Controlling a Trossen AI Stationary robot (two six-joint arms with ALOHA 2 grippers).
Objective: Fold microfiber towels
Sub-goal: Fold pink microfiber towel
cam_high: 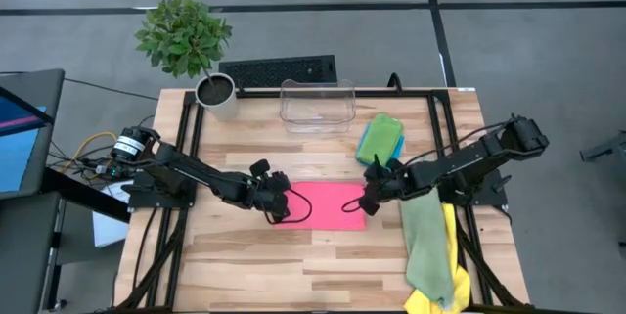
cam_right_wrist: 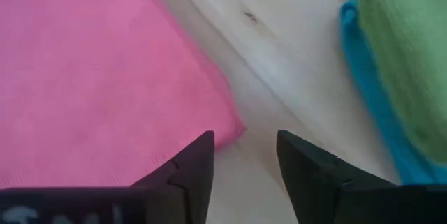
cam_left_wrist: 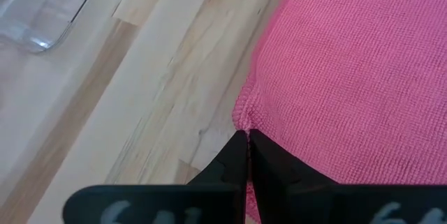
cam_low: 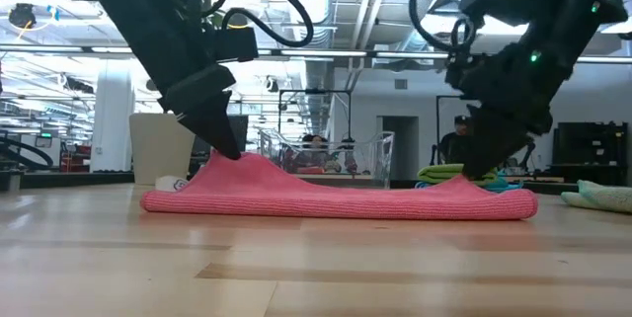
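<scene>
Mid-fold on the pink towel [cam_high: 328, 205], spread at table centre. At its nine o'clock edge, left gripper [cam_high: 277, 200] clenched on a pinch of pink cloth, fingers [cam_left_wrist: 241, 165] pressed together with the hem lifted into a small peak. At three o'clock, right gripper [cam_high: 371, 198] low over the opposite corner, fingers [cam_right_wrist: 195, 165] parted, tip of the corner lying between them, not yet gripped. Green towel [cam_high: 381, 133] on blue towel [cam_high: 394, 148] stacked at one o'clock, seemingly folded already; sage towel [cam_high: 426, 246] and yellow towel [cam_high: 442, 294] waiting at four o'clock. Probably next: closing the right fingers on that corner, then lifting both sides evenly and carrying them across, keeping edges aligned.
</scene>
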